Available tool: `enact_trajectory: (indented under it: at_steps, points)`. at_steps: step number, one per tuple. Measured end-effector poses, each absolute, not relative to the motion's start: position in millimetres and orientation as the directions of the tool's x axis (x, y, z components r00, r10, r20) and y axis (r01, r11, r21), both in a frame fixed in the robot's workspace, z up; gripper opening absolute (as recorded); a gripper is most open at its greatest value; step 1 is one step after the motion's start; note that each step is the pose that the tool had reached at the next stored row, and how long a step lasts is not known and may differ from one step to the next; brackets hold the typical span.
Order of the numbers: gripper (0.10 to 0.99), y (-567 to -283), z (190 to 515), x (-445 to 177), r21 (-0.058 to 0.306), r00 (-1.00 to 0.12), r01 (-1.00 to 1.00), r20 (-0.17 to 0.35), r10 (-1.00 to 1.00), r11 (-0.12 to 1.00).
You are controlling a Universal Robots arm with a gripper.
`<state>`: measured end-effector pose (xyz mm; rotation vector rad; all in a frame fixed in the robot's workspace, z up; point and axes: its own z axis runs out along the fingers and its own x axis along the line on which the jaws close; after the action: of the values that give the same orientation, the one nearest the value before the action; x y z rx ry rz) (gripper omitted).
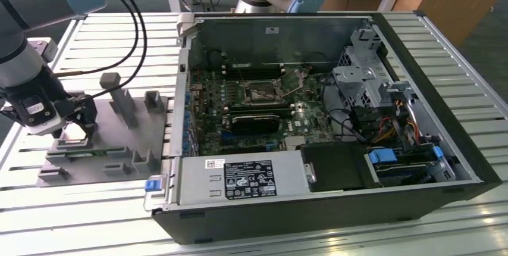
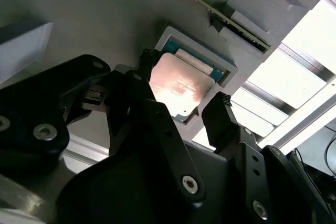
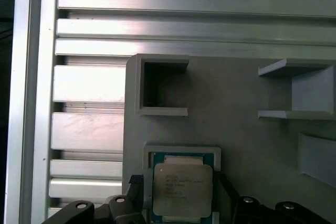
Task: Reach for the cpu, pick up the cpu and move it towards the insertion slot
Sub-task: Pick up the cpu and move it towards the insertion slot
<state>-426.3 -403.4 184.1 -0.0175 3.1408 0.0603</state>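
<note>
The cpu, a small flat square chip with a silvery top, lies in a shallow framed recess of the grey fixture at the exterior view's left. My gripper is lowered over it. In both wrist views the black fingers stand on either side of the cpu with a small gap on each side, so the gripper is open and straddles the chip. The insertion slot, a square socket with a dark centre and a metal frame, sits on the motherboard inside the open computer case, well off to the exterior view's right.
The fixture carries upright grey posts and other recesses close to the gripper. The case wall stands between fixture and motherboard. A black expansion card lies just below the socket. Cables trail from the arm.
</note>
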Motion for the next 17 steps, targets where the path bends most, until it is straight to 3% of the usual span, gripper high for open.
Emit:
enact_trajectory:
  at_steps: [3,4,9,17]
  points:
    - [0.639,-403.4,184.0,-426.3,0.038,-1.000,-0.011,0.000,-0.011,0.999]
    - [0.569,-403.4,184.0,-426.3,0.038,-1.000,-0.011,0.000,-0.011,0.999]
    - [0.537,-403.4,184.0,-426.2,0.038,-1.000,-0.011,0.000,-0.011,0.999]
    - [0.549,-403.4,184.3,-425.6,0.038,-1.000,-0.011,-0.001,-0.011,0.999]
